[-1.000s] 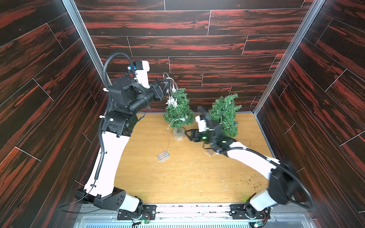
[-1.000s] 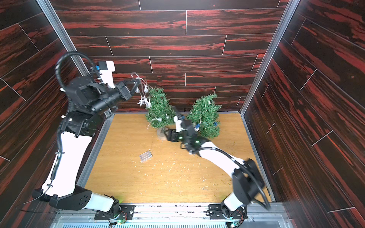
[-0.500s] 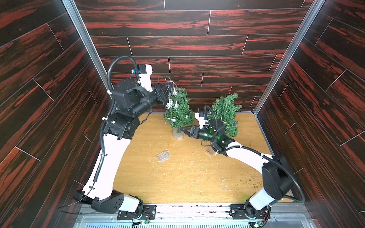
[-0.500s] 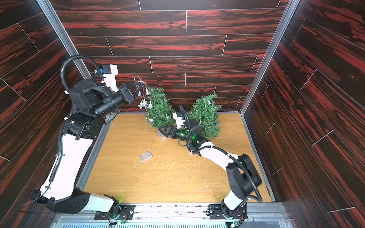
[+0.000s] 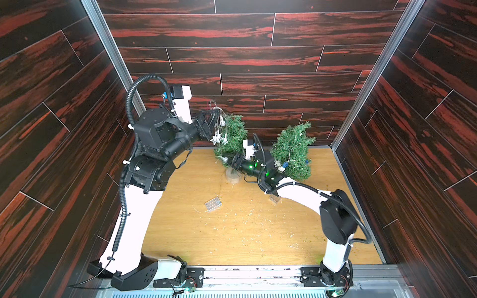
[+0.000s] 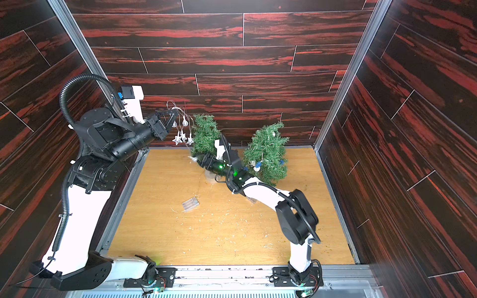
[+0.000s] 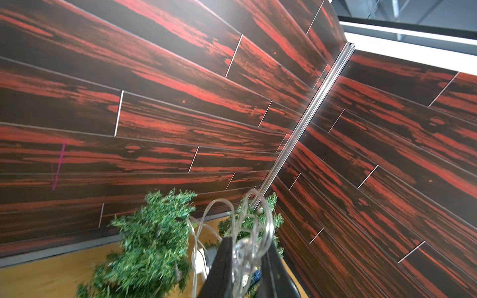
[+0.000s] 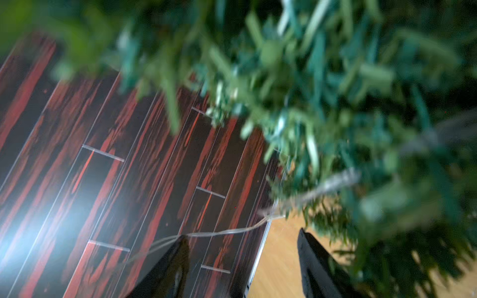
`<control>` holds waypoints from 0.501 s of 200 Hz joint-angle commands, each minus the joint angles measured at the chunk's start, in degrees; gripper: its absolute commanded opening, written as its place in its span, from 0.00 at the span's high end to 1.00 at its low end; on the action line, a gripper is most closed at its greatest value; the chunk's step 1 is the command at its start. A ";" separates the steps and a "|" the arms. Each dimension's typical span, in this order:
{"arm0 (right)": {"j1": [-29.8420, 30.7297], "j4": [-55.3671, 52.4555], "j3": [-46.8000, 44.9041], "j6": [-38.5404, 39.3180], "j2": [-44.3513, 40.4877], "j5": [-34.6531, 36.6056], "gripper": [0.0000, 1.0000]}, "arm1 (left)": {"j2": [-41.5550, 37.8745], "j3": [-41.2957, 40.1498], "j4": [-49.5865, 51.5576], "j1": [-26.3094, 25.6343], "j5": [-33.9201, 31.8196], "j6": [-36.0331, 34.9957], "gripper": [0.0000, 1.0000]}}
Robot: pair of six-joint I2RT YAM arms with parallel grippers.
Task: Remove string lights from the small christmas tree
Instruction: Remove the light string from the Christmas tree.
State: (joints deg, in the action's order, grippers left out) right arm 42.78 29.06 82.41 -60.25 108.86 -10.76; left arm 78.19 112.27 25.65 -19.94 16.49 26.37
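Hanging from the left gripper (image 5: 216, 112), which is closed narrowly on a bunch of wire loops, the star strand (image 5: 218, 139) is seen raised just beside the top of the left tree (image 5: 233, 131), above the table (image 5: 232, 240). A thin wire is led down past the tree's foot toward a clear battery box (image 5: 213, 203) lying on the wood. In the left wrist view, loops and a clear ball are pinched between the fingers (image 7: 223, 265). The right gripper (image 5: 228, 161) is held low at the same tree's lower branches, its jaws spread wide with nothing between them. The blue and white strand (image 5: 282, 166) is draped on the right tree (image 5: 294, 147), and a second box (image 5: 274, 200) is partly hidden under the right arm.
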 commanded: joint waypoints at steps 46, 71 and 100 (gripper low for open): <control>2.51 -5.46 11.38 -1.04 7.87 6.63 0.30 | -2.25 0.93 2.35 -0.21 -1.88 -2.57 1.00; 3.22 -6.55 13.09 -1.32 8.99 8.12 0.31 | -2.52 0.96 3.03 -0.21 -2.49 -3.24 1.00; 3.84 -6.36 12.23 -1.03 8.51 8.92 0.42 | -2.70 0.86 3.59 -0.18 -3.03 -4.00 1.00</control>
State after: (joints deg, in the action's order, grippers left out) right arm 45.98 23.07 93.97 -60.97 115.20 -4.01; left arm 77.17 112.29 28.60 -19.94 14.44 23.97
